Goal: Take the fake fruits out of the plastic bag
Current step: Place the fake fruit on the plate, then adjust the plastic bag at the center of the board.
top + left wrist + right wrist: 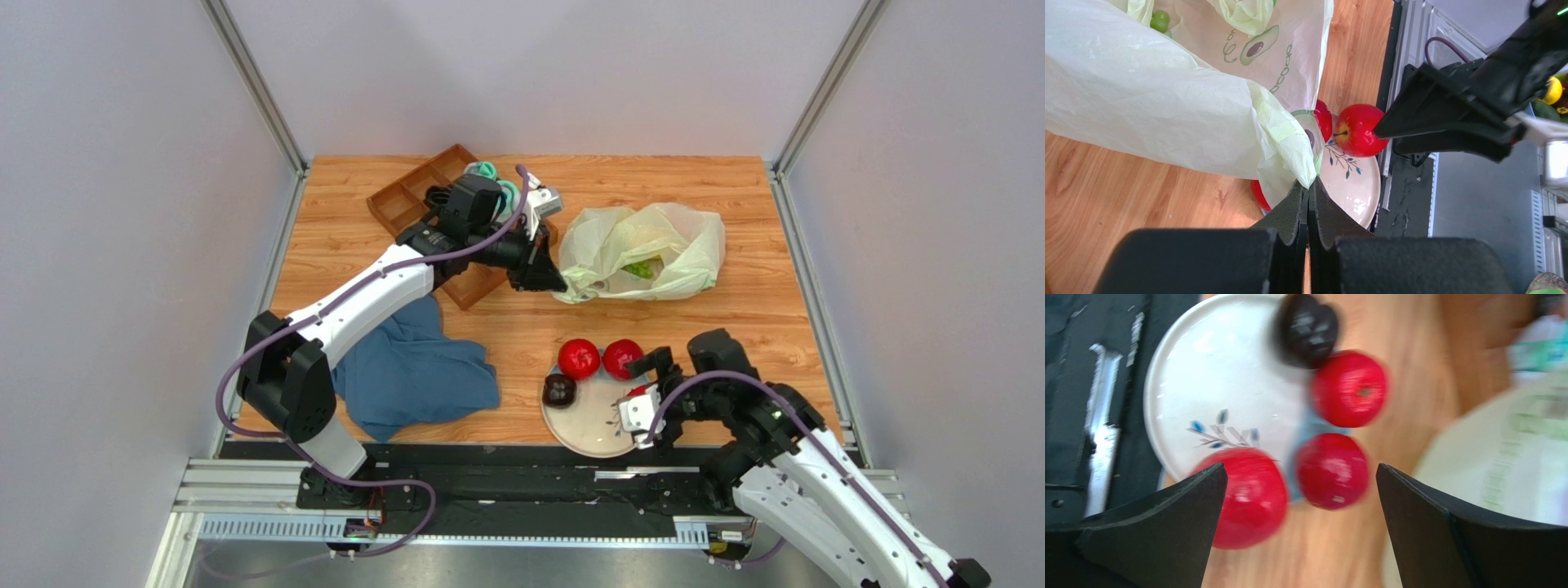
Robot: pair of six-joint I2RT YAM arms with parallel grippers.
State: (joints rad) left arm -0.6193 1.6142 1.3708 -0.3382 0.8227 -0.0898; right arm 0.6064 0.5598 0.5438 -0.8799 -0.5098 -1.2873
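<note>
While your left gripper [1309, 188] is pinched shut on an edge fold of the thin translucent pale yellow-green plastic bag [662, 233], which lies slumped on the wooden worktop [754, 208] beyond the plate, your right gripper [1301, 470] hangs over the unloaded fruit with its jaws wide apart and nothing held between them. Four pieces are out of the bag: three glossy red apple-like plastic balls [1349, 389] and one small dark purple-brown plastic fruit [1309, 324], gathered at the round white plate with a leaf-sprig print [1198, 386]. Two red balls and the dark fruit sit along the plate's far rim; the blurred wrist view does not settle whether they rest on it or just beside it. The third red ball lies at the rim, directly below the right gripper. Inside the bag a bunch of green plastic grapes [638, 267] shows through the film, so judge the task partly done. Whether other fruits are hidden in the folds cannot be told. What is left for you, by this reading, is to reach into the bag mouth for the grapes. The dark blue cloth [417, 368] and the brown compartment tray [423, 202] play no part.
</note>
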